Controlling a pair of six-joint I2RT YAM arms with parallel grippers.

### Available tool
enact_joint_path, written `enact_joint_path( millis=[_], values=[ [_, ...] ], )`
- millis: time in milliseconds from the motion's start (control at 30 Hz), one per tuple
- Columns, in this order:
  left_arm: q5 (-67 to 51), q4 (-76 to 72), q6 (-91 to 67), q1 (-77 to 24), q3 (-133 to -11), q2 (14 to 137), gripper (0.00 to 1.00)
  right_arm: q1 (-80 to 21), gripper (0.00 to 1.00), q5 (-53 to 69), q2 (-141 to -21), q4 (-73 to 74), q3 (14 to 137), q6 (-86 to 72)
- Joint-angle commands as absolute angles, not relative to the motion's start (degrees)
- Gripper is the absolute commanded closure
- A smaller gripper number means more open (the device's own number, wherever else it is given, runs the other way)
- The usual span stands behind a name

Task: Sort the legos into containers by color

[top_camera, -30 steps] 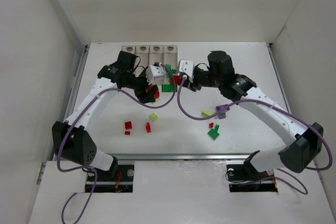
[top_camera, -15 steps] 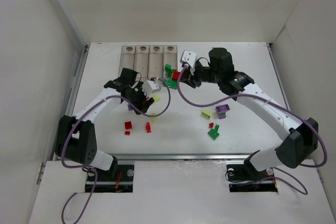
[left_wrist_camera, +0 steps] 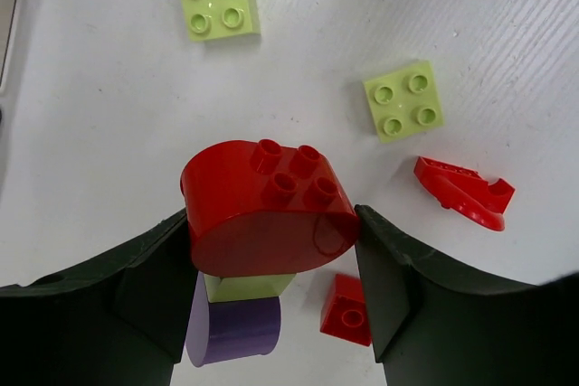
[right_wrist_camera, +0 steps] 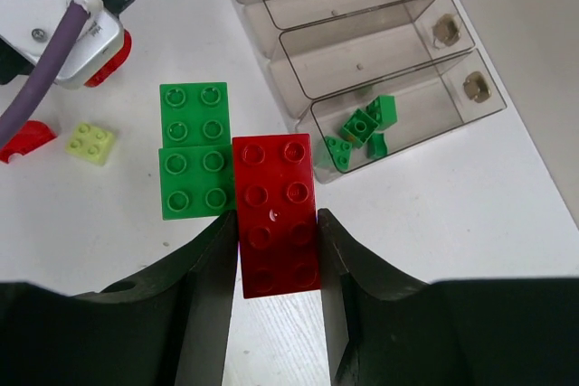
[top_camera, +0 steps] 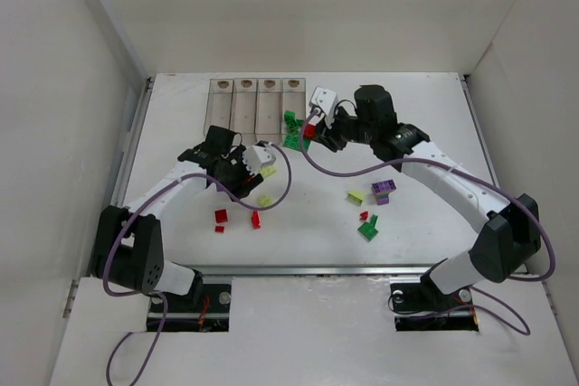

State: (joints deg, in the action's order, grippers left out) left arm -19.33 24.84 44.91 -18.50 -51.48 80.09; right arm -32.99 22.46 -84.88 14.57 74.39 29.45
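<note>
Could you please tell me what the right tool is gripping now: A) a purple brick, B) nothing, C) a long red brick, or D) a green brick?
C: in the right wrist view, the right tool clamps the long red brick between its fingers.

Glossy plastic legos, clear plastic containers, matt table.

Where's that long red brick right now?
In the right wrist view, the long red brick is clamped in the right gripper. Two green bricks lie on its left, near the bin holding green pieces.
</note>
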Motion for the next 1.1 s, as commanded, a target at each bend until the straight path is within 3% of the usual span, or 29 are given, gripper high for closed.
enact_joint_path(
  millis=[0,200,300,400,633,833,933,1067],
  values=[
    [-21.4,25.0,44.6,-18.1,-54.7,78.5,0.55,-32.8,1.0,22.1,-84.4,11.1,74.4,28.2],
    [-27.0,28.3,45.2,-18.1,-59.1,74.5,0.3,-32.8,1.0,22.1,-83.8,11.1,73.9,28.2],
    [-28.6,28.3,45.8,-18.1,-59.7,73.8,0.06,-32.8,1.0,22.1,-83.8,11.1,73.9,28.2],
    [-29.2,28.8,46.3,-18.1,-60.3,73.8,0.0,-32.8,1.0,22.1,-83.8,11.1,73.9,28.2],
    [-36.9,25.4,35.0,-18.1,-69.7,69.0,0.0,-32.8,1.0,20.9,-81.6,11.1,73.9,26.5],
    [-28.5,8.0,8.8,-18.1,-70.0,63.6,0.0,-34.8,1.0,17.4,-78.3,8.8,75.1,24.6],
    [-39.5,5.9,3.5,-18.1,-69.0,64.4,0.0,-37.3,1.0,14.7,-78.8,8.8,76.6,24.1],
    [-46.1,12.4,-0.3,-18.1,-78.2,70.4,0.0,-38.4,1.0,12.9,-78.8,8.3,78.0,23.5]
  ],
)
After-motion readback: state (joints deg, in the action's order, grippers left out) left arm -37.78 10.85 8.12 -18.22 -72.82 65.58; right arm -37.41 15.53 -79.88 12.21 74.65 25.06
